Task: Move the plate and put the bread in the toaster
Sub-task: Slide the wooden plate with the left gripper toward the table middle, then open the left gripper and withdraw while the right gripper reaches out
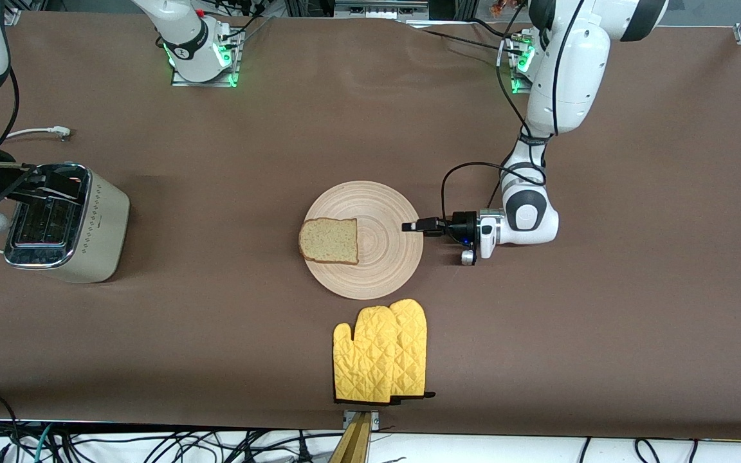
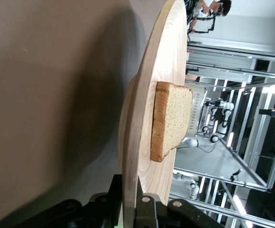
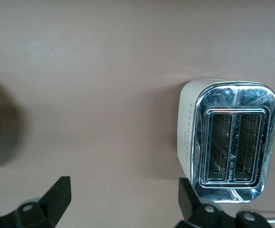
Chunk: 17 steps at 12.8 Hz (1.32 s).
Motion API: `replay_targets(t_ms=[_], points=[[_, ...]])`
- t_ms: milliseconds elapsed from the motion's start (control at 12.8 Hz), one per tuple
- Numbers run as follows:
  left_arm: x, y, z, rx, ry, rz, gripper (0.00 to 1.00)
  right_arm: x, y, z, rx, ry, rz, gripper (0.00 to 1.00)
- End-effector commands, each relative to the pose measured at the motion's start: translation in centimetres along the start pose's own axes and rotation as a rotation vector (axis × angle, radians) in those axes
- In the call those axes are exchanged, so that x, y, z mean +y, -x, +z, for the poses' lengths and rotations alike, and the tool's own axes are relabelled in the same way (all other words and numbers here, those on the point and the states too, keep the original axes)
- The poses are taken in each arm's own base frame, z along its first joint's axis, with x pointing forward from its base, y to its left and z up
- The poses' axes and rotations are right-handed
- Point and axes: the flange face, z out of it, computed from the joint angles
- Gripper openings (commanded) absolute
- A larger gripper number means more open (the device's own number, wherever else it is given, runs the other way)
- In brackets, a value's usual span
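In the front view the plate (image 1: 364, 239) lies mid-table with the bread (image 1: 329, 240) on its half toward the right arm's end; the left gripper (image 1: 413, 226) is clamped on the rim, and 2 yellow oven mitts (image 1: 381, 352) lie nearer the camera. In the left wrist view its fingers (image 2: 144, 209) pinch the plate (image 2: 146, 118) edge, bread (image 2: 171, 121) on top. In the right wrist view the right gripper (image 3: 123, 199) hangs wide open, empty, above the table beside the 2-slot toaster (image 3: 227, 140).
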Motion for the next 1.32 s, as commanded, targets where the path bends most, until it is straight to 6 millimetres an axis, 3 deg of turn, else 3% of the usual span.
replay_targets(t_ms=[0, 623, 779, 1247], points=[[3.8, -1.2, -2.8, -0.035, -0.057, -0.023, 0.00, -0.2, 0.2, -0.2, -0.005, -0.010, 0.007, 1.00], [5.4, -1.2, -2.4, -0.059, -0.122, -0.006, 0.00, -0.1, 0.2, -0.2, -0.006, -0.010, 0.001, 1.00], [6.8, -1.5, -3.0, -0.053, -0.180, 0.042, 0.00, 0.0, 0.2, -0.2, -0.008, -0.010, -0.001, 1.00], [6.3, -1.5, -2.9, -0.044, -0.180, 0.033, 0.00, 0.0, 0.2, -0.2, -0.006, -0.008, -0.001, 1.00]])
